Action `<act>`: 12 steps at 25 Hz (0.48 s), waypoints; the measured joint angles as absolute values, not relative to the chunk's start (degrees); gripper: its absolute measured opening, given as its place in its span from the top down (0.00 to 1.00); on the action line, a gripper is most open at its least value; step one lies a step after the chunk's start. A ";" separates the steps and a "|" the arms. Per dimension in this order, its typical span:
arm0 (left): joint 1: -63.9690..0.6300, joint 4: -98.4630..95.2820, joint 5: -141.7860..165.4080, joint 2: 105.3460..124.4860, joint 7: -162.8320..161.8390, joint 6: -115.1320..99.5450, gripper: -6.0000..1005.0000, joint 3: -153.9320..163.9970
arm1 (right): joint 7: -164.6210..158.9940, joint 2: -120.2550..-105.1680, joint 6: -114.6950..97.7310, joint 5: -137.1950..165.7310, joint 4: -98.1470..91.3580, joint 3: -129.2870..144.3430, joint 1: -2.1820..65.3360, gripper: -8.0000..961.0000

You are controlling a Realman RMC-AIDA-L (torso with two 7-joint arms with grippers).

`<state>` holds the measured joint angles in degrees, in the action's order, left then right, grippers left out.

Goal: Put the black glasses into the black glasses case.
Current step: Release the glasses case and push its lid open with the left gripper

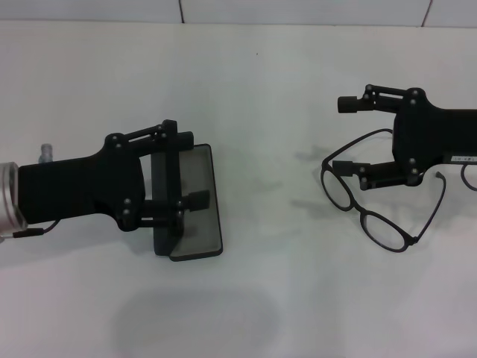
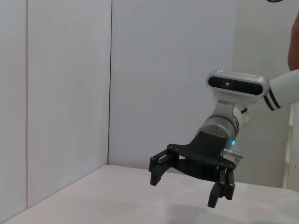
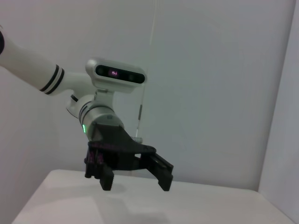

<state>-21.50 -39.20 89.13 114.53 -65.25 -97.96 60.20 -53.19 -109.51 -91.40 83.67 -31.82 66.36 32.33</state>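
The left pincer point(image 1: 188, 169), matte black with jointed linkage bars, hovers over the black glasses case point(image 1: 195, 224) with its fingers spread apart, one finger near the case's far end and the other over its middle. The case is a flat rectangle with rounded corners lying open on the smooth white surface point(image 1: 268, 97); its dull grey lining shows beside and beyond the fingertips, and a hard black edge runs beneath the pincer's knuckles.

Well apart from it, the right pincer point(image 1: 345, 136) also stands wide apart, gripping nothing. The black glasses point(image 1: 369, 209) lie unfolded on the surface just below its nearer finger: thin, wiry black frame, two rounded oval clear lenses, slim curved temple arms, one of which arcs up between the fingers toward the pincer's body.

In the left wrist view, the right pincer point(image 2: 189, 185) hangs open above the surface; in the right wrist view, the left pincer point(image 3: 135, 179) does likewise.
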 joint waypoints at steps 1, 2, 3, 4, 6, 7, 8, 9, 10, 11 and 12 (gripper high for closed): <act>-21.53 -39.20 89.08 114.54 -65.29 -97.94 0.12 60.20 | -53.18 -109.51 -91.09 83.68 -31.82 66.36 32.33 0.11; -21.61 -39.19 89.02 114.57 -65.51 -97.90 0.13 60.20 | -53.18 -109.51 -90.94 83.68 -31.82 66.36 32.33 0.11; -21.68 -39.19 88.97 114.62 -65.79 -97.88 0.13 60.20 | -53.17 -109.51 -90.70 83.67 -31.82 66.35 32.31 0.11; -21.71 -39.20 88.95 114.69 -65.98 -97.88 0.13 60.20 | -53.17 -109.51 -90.63 83.68 -31.82 66.36 32.29 0.11; -21.73 -39.19 88.94 114.89 -66.49 -97.86 0.13 60.20 | -53.16 -109.51 -90.61 83.67 -31.83 66.36 32.24 0.11; -21.73 -39.19 88.96 114.98 -66.64 -97.84 0.13 60.20 | -53.15 -109.51 -90.61 83.68 -31.84 66.36 32.19 0.11; -21.73 -39.19 89.04 115.05 -66.77 -97.80 0.13 60.21 | -53.12 -109.51 -90.61 83.68 -31.87 66.36 32.13 0.11; -21.73 -39.19 89.07 115.10 -66.83 -97.76 0.13 60.21 | -53.08 -109.51 -90.60 83.68 -31.88 66.36 32.05 0.11; -21.68 -39.19 89.05 115.16 -66.85 -97.73 0.13 60.21 | -53.05 -109.50 -90.60 83.67 -31.89 66.36 32.03 0.11; -21.64 -39.17 89.02 115.22 -67.07 -97.71 0.13 60.11 | -53.02 -109.50 -90.60 83.68 -31.89 66.36 32.01 0.11; -21.61 -39.15 88.96 115.31 -67.42 -97.68 0.13 59.88 | -53.00 -109.47 -90.61 83.68 -31.90 66.36 31.99 0.11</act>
<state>-21.60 -39.15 88.96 115.31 -67.42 -97.68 59.88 -53.00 -109.47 -90.61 83.68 -31.90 66.36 31.99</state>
